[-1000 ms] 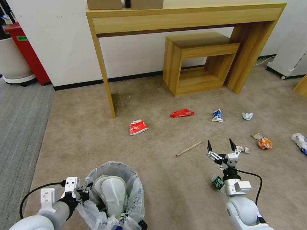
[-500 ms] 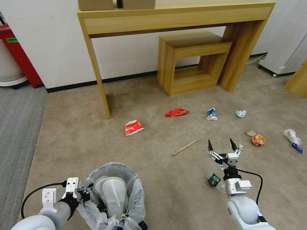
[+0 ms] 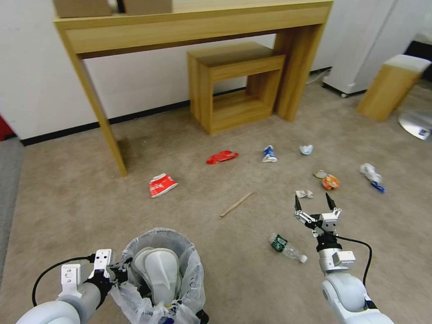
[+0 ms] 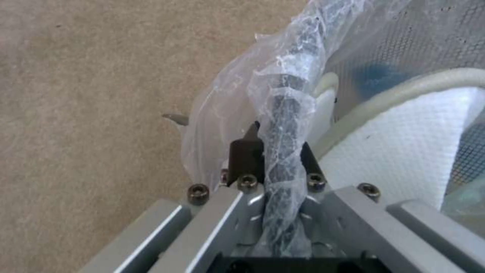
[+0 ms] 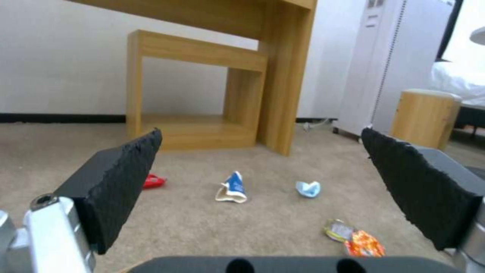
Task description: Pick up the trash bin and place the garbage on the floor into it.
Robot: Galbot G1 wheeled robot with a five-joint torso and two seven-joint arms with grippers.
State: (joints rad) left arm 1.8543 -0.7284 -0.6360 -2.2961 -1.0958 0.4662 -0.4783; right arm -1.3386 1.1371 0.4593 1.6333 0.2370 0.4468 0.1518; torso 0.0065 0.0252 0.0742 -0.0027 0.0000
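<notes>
Whole head view has swung right since a second ago: camera turn, not the litter moving; the red cabinet at left is almost gone from frame and a wooden stool (image 3: 390,85) now shows at right. Both arms sit at about the same spots in frame as before.

Left gripper (image 3: 118,273) at lower left, fingers (image 4: 246,151) clenched on the bag-wrapped rim of the trash bin (image 3: 186,252); bin looks held just off the carpet, hard to be sure. White slippers (image 3: 158,272) stand inside the bin.

Right gripper (image 3: 315,206) at lower right, raised over the carpet, fingers (image 5: 119,172) spread wide, nothing between them.

Garbage on the carpet:
- green-label clear bottle (image 3: 286,246) lying flat, just beside the right arm on its left
- wooden stick (image 3: 236,204) nearer mid-floor
- red-white crushed cup (image 3: 162,185) near the table leg
- red wrapper (image 3: 221,156), blue-white carton (image 3: 269,154), light blue crumpled paper (image 3: 306,149) in a loose row in front of the small wooden shelf (image 3: 234,85)
- orange wrapper (image 3: 330,182) to the right, small white scrap (image 3: 304,194) just beyond the right fingers
- white-blue crumple (image 3: 371,173) farthest right

Long wooden table (image 3: 189,24) stands against the wall over the shelf.
</notes>
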